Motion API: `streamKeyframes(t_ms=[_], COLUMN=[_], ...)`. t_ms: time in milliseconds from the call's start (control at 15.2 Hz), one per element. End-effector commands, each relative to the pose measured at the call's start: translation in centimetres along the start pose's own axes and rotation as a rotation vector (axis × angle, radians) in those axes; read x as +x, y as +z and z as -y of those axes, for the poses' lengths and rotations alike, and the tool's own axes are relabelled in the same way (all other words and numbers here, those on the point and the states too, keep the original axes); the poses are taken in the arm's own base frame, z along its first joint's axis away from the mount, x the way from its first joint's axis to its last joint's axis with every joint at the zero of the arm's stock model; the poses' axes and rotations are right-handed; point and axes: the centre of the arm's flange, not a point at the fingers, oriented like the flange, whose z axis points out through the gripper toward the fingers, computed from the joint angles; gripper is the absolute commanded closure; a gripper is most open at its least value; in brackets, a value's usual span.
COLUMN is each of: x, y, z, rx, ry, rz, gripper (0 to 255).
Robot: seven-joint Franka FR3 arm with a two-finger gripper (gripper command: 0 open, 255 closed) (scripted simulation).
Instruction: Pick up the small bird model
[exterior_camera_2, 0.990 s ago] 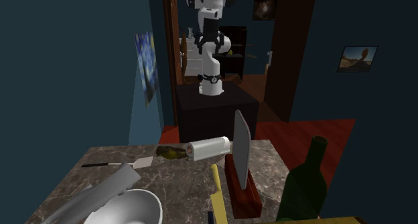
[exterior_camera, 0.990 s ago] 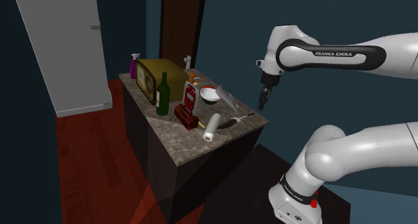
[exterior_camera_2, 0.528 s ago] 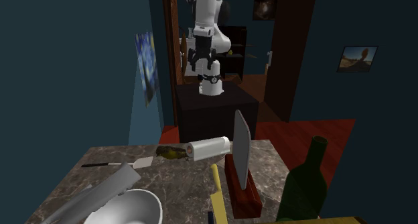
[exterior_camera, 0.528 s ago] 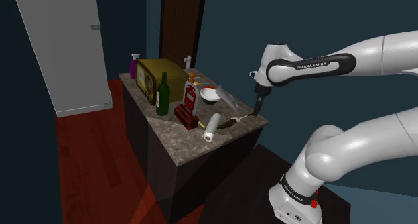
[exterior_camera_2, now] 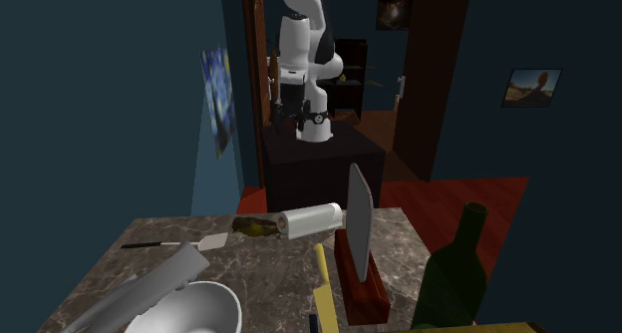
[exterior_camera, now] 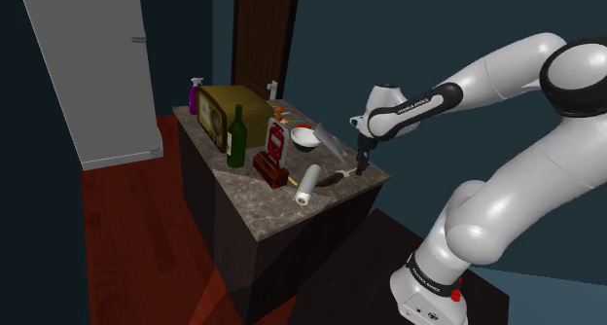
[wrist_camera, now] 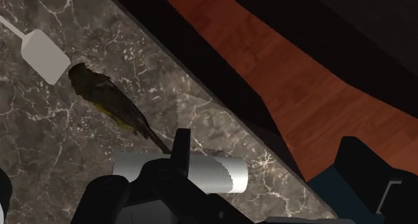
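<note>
I read the gripper (exterior_camera: pixel 361 164) over the marble counter (exterior_camera: pixel 248 195) at the shoulder view's right corner, jaws apparently apart and clasping nothing. The bird model (wrist_camera: pixel 107 98), dark olive with yellow, lies on the counter between a white spatula (wrist_camera: pixel 43 55) and a white roll (wrist_camera: pixel 201 174).

Olive-brown bird (wrist_camera: pixel 107 98) (yellow underside) on white-veined brown counter (wrist_camera: pixel 40 142).

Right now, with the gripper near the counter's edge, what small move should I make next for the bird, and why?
Probably slide the gripper inward over the counter until the bird model sits between its open fingers, before descending. In the wrist view the bird lies off to one side of the fingers, and the white roll lies close by its tail.
</note>
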Motion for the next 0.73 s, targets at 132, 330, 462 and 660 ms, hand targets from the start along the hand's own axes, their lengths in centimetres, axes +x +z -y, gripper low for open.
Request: streamKeyframes(t_ms=[132, 330, 462, 660], x=[1.4, 2.6, 3.5, 5.0], y=[4.2, 7.2, 9.2, 12.2], z=[-2.8, -4.8, -6.1, -8.0], rx=[-0.016, -0.024, -0.029, -0.038], ry=[-0.08, -0.139, -0.178, -0.236], rz=[-0.023, -0.04, -0.051, -0.068], gripper=[0, 0, 0, 0])
